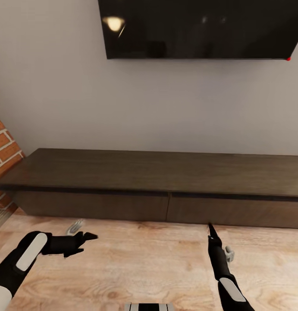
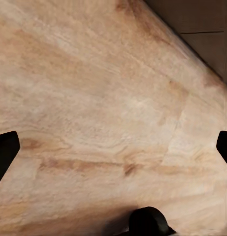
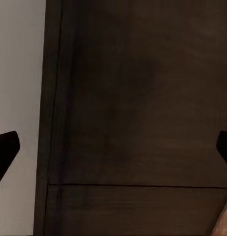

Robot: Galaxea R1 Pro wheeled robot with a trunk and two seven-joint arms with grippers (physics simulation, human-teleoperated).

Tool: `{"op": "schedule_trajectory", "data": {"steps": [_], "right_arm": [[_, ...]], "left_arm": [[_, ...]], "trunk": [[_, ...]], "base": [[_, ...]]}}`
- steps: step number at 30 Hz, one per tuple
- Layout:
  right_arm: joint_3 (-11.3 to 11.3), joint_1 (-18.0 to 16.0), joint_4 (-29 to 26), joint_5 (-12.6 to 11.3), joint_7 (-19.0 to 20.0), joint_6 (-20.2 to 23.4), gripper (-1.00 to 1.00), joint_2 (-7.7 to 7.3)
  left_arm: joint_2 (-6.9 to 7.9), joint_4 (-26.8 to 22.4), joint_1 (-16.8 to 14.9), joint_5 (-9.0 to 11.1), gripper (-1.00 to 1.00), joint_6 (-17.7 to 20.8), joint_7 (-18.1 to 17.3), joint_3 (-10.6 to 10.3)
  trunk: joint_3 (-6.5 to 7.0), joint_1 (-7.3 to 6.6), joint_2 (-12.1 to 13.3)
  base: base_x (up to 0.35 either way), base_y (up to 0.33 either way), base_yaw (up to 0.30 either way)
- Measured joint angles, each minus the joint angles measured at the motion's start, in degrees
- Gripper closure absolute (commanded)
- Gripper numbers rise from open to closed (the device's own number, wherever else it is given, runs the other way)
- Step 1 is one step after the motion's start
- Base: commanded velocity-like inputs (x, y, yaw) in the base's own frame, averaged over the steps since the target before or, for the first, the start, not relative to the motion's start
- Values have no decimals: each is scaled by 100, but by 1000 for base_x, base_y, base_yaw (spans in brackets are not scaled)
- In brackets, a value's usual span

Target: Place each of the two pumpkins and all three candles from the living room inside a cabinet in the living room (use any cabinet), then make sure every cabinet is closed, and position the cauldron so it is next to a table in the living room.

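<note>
Both grippers hang empty over the floor [image 1: 144,263] in front of the cabinet [image 1: 157,172]. In the head view the right gripper [image 1: 211,229] points forward at the cabinet, its tip just short of the right-hand drawer front [image 1: 235,211]; its wrist view looks straight onto dark wood, with a fingertip at each edge of the picture, spread wide and grasping nothing. The left gripper [image 1: 86,237] lies lower and turned inward across the floor, well short of the left drawer front [image 1: 92,206]; its wrist view shows bare planks with the two fingertips far apart, so it too is released.

The cabinet runs as a long, low dark-brown unit along the wall [image 1: 58,95], its long axis crosswise to the robot, under a wall-mounted television [image 1: 200,28]. Both drawer fronts sit flush, with a thin vertical seam between them, so the unit appears closed. A brick column [image 1: 4,160] stands at its left end. Its top is bare; no pumpkin, candle or cauldron can be made out in these pictures.

The relation that matters is the right gripper's line to the drawer: the front lies dead ahead of it and close, while the left gripper is farther off and aimed sideways. The right arm is therefore the likelier one to open the cabinet, though the flat, handle-less front offers little to hook.
</note>
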Motion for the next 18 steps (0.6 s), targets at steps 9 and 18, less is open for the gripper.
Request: {"op": "schedule_trajectory", "data": {"steps": [9,18], "right_arm": [[-212,1,3,-32,251,251,-100,1],[-221,1,11,-29,266,256,-100,0]], "left_arm": [[24,12,5,52,-100,0,-549,-593],[11,10,13,54,-100,0,-560,-639]], "trunk": [[0,0,0],[0,0,0]], "base": [[180,0,0],[140,0,0]]}}
